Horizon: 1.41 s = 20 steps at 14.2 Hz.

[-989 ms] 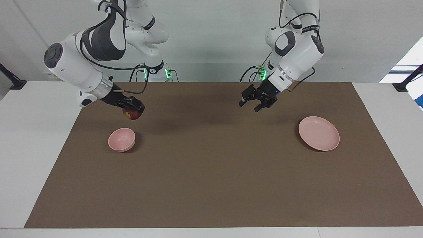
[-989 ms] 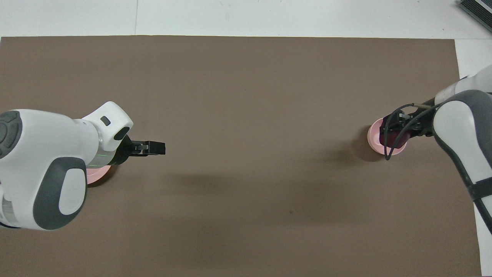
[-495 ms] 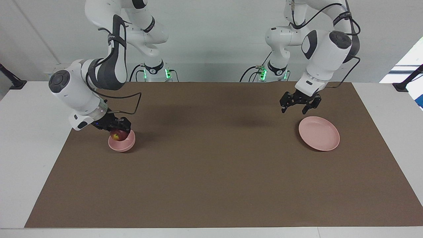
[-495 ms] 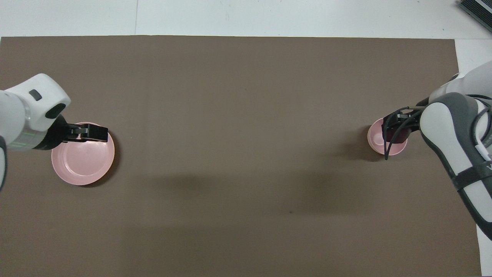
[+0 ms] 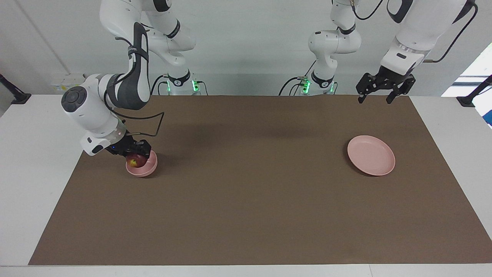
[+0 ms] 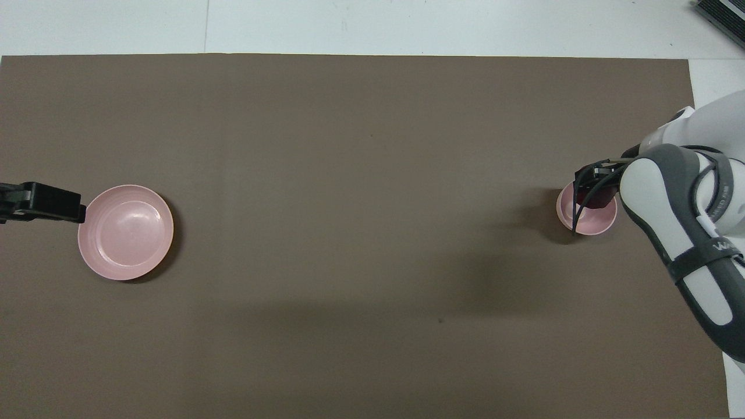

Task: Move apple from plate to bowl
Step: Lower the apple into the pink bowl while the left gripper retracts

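The small pink bowl stands toward the right arm's end of the brown mat. The dark red apple, with its yellowish patch showing, is held just above the bowl's opening. My right gripper is shut on the apple and leans over the bowl's rim. The flat pink plate lies bare toward the left arm's end. My left gripper hangs open and empty, high over the mat, about above the plate.
The brown mat covers most of the white table. A dark object lies at the table's corner farthest from the robots at the right arm's end.
My right gripper has lowered the apple from above the mat toward the bowl. My left arm has swung from the mat's middle to above the plate and risen.
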Each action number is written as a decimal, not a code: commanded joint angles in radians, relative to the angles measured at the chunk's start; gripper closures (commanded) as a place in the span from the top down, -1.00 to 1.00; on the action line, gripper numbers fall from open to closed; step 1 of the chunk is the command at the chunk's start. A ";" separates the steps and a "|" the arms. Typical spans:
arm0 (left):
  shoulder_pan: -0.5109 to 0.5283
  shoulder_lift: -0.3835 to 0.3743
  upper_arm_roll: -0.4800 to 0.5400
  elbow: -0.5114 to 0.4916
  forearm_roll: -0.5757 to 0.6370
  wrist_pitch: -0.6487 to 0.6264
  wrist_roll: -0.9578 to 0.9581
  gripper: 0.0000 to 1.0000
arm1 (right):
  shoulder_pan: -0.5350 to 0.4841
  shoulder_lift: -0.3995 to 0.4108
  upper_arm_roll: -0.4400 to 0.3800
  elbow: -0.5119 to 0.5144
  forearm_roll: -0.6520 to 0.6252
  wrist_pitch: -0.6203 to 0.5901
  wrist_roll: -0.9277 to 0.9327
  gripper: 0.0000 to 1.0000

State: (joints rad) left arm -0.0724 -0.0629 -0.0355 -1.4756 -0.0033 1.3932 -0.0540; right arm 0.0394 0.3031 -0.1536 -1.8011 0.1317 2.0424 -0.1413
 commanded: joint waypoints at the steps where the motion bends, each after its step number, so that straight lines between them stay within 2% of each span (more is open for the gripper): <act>1: -0.006 0.075 0.014 0.128 0.022 -0.098 0.013 1.00 | 0.002 0.018 0.006 0.003 -0.006 0.019 0.017 -1.00; 2: -0.006 0.092 0.013 0.156 0.022 -0.118 0.013 1.00 | 0.002 0.018 0.006 0.002 -0.006 0.018 0.017 -1.00; 7: 0.022 0.077 0.002 0.150 0.009 -0.108 0.013 1.00 | 0.000 0.019 0.006 -0.010 -0.006 0.015 0.008 -1.00; 10: 0.022 0.035 0.003 0.094 0.008 -0.105 0.014 1.00 | -0.007 0.016 0.006 -0.009 -0.006 -0.024 0.005 -1.00; 14: 0.023 0.032 0.006 0.087 0.009 -0.068 0.013 1.00 | -0.012 0.004 0.006 -0.004 -0.006 -0.082 0.003 -1.00; 20: 0.023 0.031 0.009 0.086 0.008 -0.080 0.005 1.00 | -0.023 0.002 0.005 -0.047 -0.007 -0.028 -0.029 -1.00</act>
State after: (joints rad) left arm -0.0576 -0.0102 -0.0247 -1.3616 -0.0019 1.3039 -0.0529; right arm 0.0326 0.3227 -0.1564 -1.8152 0.1318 1.9849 -0.1441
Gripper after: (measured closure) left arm 0.000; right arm 0.198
